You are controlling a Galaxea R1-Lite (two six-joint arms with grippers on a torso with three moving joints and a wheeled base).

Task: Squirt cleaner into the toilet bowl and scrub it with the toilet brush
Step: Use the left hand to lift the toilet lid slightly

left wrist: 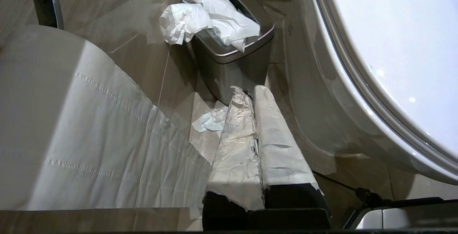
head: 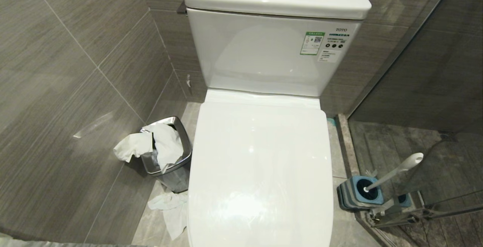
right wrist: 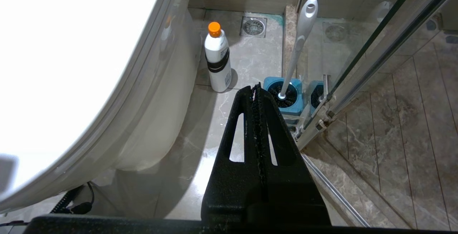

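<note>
Toilet bowl point(head: 260, 171) lid down; one toilet brush point(head: 396, 171); one bottle point(right wrist: 218, 60).

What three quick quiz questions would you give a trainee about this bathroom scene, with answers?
1. True or false: the toilet lid is raised.
2. Where does the toilet brush stand? A) in the waste bin; B) in its blue holder by the glass door; C) on the tank.
3. What colour is the cap of the white bottle beside the toilet?

Key:
1. False, it is down.
2. B.
3. Orange.

Both the left gripper and the right gripper are shut and hold nothing.
</note>
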